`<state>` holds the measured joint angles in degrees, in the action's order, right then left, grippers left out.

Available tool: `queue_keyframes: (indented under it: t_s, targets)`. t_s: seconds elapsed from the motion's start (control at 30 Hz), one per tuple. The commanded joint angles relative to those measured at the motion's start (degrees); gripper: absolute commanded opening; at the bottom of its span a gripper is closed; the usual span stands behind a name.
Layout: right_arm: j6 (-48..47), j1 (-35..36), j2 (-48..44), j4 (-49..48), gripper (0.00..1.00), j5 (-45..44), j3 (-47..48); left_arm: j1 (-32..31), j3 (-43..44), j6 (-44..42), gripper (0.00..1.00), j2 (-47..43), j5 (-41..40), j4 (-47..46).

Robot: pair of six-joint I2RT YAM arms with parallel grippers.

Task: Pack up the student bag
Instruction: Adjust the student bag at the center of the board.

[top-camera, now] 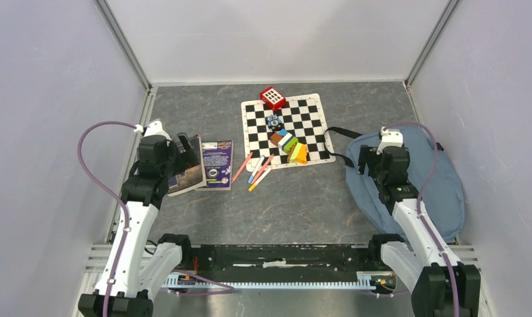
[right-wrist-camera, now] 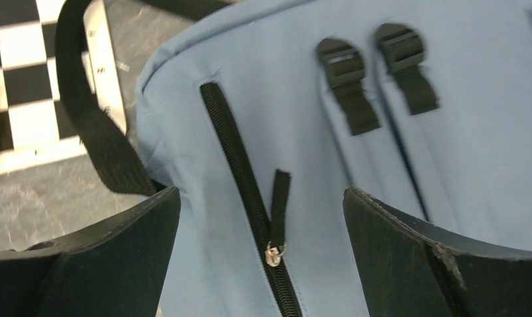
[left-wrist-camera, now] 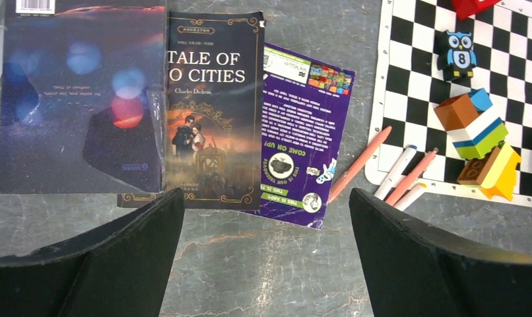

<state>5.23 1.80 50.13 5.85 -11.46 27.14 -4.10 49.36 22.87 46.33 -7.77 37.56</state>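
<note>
Blue-grey fabric backpack [top-camera: 448, 191] flat at right of grey table [top-camera: 303, 205], black strap [right-wrist-camera: 92, 125] overlapping checkered mat [top-camera: 303, 112] edge. Right gripper [right-wrist-camera: 260, 198] over zip [right-wrist-camera: 237, 165], released, empty. Left gripper [left-wrist-camera: 266, 198] released above paperback books [left-wrist-camera: 210, 112]; pens [left-wrist-camera: 359, 165], blocks [left-wrist-camera: 478, 132] beside.

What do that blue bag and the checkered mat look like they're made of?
The student bag: soft matte woven fabric, judging by its creases and stitched seams; its zipper ring shines like metal. The checkered mat: a thin flat printed sheet, perhaps vinyl or card; hard to tell.
</note>
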Motion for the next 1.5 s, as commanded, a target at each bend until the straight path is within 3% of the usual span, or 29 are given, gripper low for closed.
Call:
queue_keyframes:
  t_s: [0.0,0.23,0.5,0.63,0.7,0.8,0.93,1.2,1.47]
  targets:
    - [-3.9,0.6,4.9,2.9,0.98,8.0,3.9,0.1,-1.6,1.1,1.00,-1.5,4.3,-2.4]
    - [-4.2,6.0,12.2,7.8,0.98,1.5,6.9,0.1,-7.1,6.4,1.00,-4.3,9.9,-6.7]
    - [-1.3,10.2,18.7,12.8,0.98,-18.5,6.3,0.1,-8.7,7.3,1.00,-4.4,11.5,-7.6]
    - [0.2,10.2,23.9,13.7,0.92,-20.4,7.7,0.1,-8.9,7.0,1.00,-3.8,12.6,-8.6]
    - [0.4,10.2,25.4,13.2,0.83,-18.6,7.9,0.1,-8.7,7.0,1.00,-3.1,13.1,-9.1]
    - [0.4,10.2,26.3,12.1,0.44,-15.5,7.8,0.0,-8.1,7.1,1.00,-2.2,13.7,-9.7]
    - [0.1,10.2,23.9,12.0,0.03,-14.1,9.9,-0.1,-7.2,6.1,1.00,-1.7,15.1,-10.0]
    - [0.6,10.2,19.7,13.9,0.00,-13.2,23.0,-5.1,-4.4,8.1,1.00,0.4,17.1,-12.8]
    - [5.2,10.2,17.5,13.0,0.00,-12.5,33.5,-21.9,-0.3,15.5,1.00,8.5,9.0,-23.3]
